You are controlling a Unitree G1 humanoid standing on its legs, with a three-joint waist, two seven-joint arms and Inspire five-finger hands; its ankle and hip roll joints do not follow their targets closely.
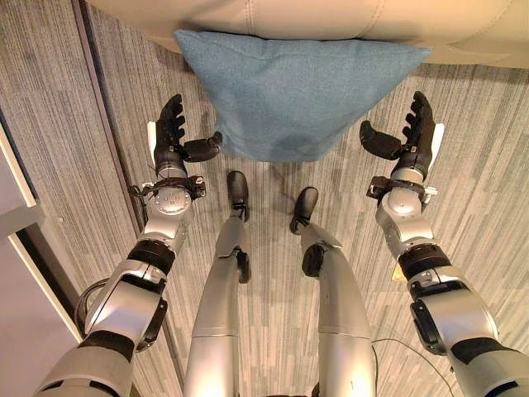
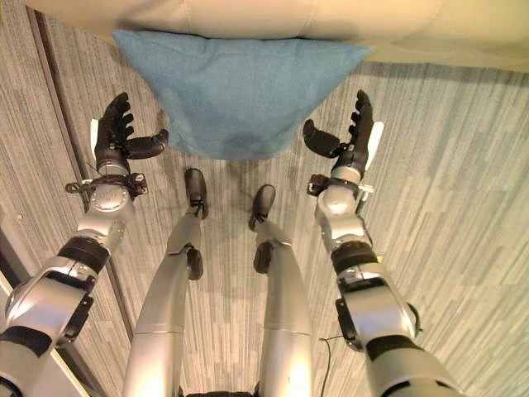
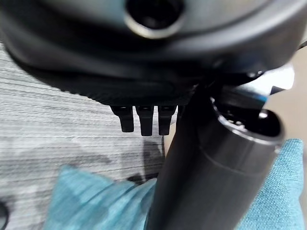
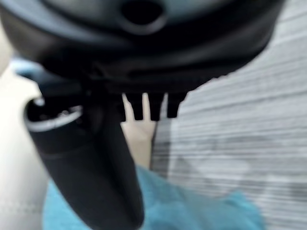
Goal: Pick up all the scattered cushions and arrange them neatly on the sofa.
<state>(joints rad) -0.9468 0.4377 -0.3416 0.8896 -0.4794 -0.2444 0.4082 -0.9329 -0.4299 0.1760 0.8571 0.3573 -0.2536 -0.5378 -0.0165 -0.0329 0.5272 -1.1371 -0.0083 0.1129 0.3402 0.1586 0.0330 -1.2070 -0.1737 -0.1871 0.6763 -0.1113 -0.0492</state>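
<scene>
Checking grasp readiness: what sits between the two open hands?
The blue cushion, leaning against the sofa, lies between the left hand and right hand, touching neither, per the left eye view.

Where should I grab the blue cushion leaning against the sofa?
Probably by its two side edges, one hand from each side. The blue cushion leans against the sofa, wide and soft, with the left hand and right hand open beside it.
</scene>
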